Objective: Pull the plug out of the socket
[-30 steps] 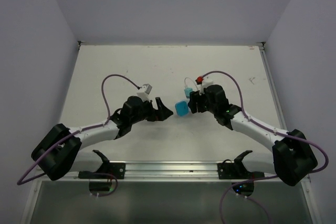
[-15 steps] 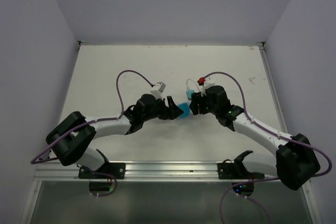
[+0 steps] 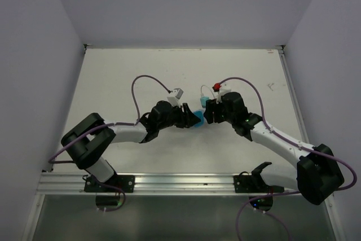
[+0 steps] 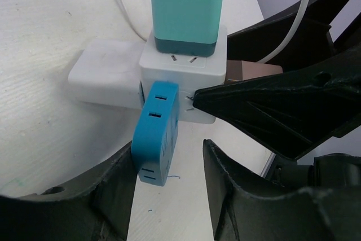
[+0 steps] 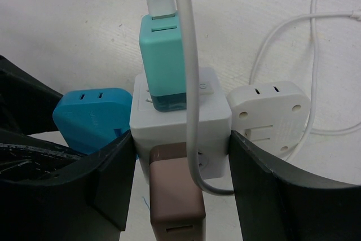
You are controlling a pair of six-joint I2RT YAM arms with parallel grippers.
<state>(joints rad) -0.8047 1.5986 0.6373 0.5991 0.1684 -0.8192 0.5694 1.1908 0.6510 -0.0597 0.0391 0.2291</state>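
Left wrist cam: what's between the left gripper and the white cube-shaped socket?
A blue rectangular plug, seated in the white cube-shaped socket's near face, with the left gripper's open jaws either side of it. Clear in the left wrist view.

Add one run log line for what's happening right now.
left end effector: open, straddling blue rectangular plastic plug | right end effector: shut on white cube-shaped socket adapter | plug: not yet pulled

The left hand (image 3: 190, 119) has been carried rightward to the blue plug (image 4: 157, 131), and its fingers (image 4: 113, 196) have been narrowed around it
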